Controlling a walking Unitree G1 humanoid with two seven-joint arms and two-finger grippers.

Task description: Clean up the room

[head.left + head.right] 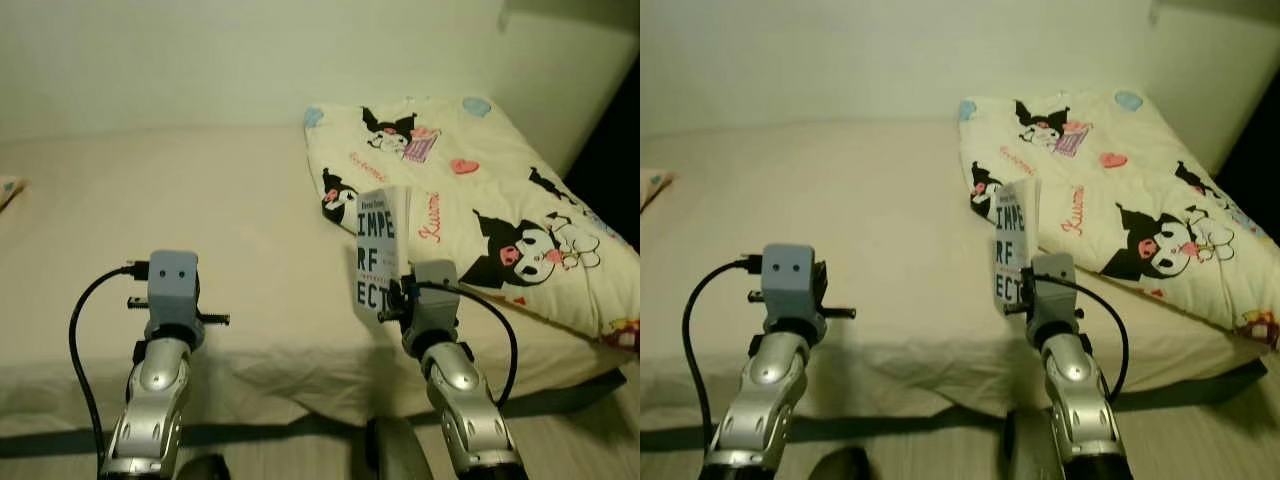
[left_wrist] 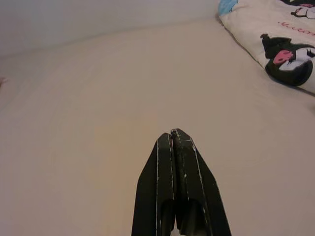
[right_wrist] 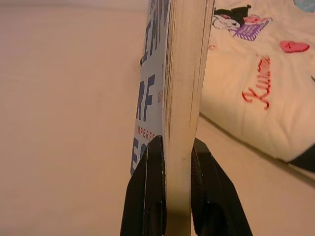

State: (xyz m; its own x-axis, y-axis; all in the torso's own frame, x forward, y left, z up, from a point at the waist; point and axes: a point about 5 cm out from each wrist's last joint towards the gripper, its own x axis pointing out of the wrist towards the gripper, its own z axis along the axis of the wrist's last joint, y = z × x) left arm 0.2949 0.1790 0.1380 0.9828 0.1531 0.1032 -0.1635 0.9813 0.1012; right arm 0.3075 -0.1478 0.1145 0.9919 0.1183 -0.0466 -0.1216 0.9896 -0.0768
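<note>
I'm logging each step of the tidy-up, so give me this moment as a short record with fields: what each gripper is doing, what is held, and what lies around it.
right gripper: jaws shut on the book, raised over the bed's near edge
book: upright, white cover with blue letters, page edge facing the wrist camera
left gripper: jaws shut, holding nothing, above the sheet
bed: plain cream sheet
pillow: cartoon print, on the bed's right side, beyond the book

Wall [image 1: 250, 60]: plain, pale, seen on the far side behind the bed.
Bed [image 1: 200, 220]: covered by a cream sheet, wide.
Pillow [image 1: 470, 200]: laid at the right, printed with cartoon characters.
Floor [image 1: 560, 440]: pale, near.
</note>
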